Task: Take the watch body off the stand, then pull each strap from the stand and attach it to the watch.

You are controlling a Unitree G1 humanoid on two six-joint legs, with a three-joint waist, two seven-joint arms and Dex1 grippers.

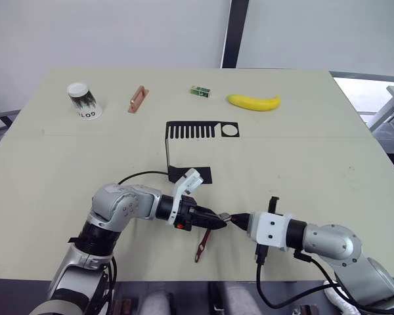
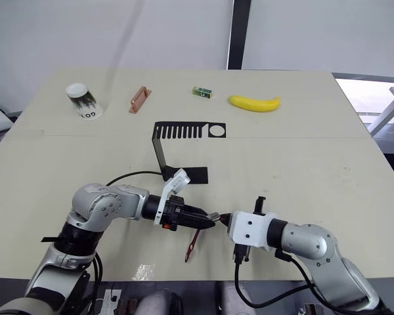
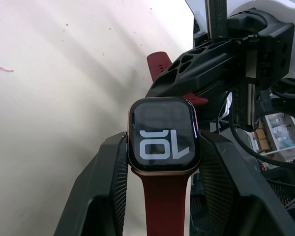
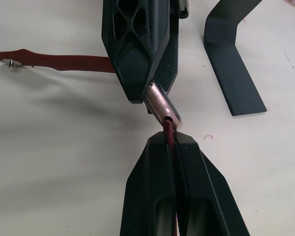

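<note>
One watch [image 3: 163, 138], two straps, one stand [image 1: 184, 147] and two hands sit at the near middle of the table [image 1: 315, 157]. The left hand [image 1: 215, 220] is clamped on the watch, its two fingers [image 3: 105, 182] pressing the case from either side, screen lit and facing the wrist camera. One strap [image 3: 162, 201] is already joined to the watch's edge nearest the left wrist and runs back between the fingers; its free end [image 1: 201, 245] hangs down toward the table's near edge. The right hand [image 1: 241, 220] meets the left tip to tip, its fingers [image 4: 152, 182] pressed together on the second strap [image 4: 170, 140], whose end touches the watch's far edge; whether it is seated in the slot cannot be told.

The stand is beyond the left hand, base [image 1: 196, 175] close to that wrist, the slotted top bare, upright and well apart from both hands. Farther beyond lie one cup [image 1: 84, 100], one orange-brown piece [image 1: 137, 99], one small green box [image 1: 199, 92] and one banana [image 1: 253, 102], in a row near the far edge. Bare table lies wide on the outer side of each hand, and between the stand and the far row. The near edge is close under both forearms.
</note>
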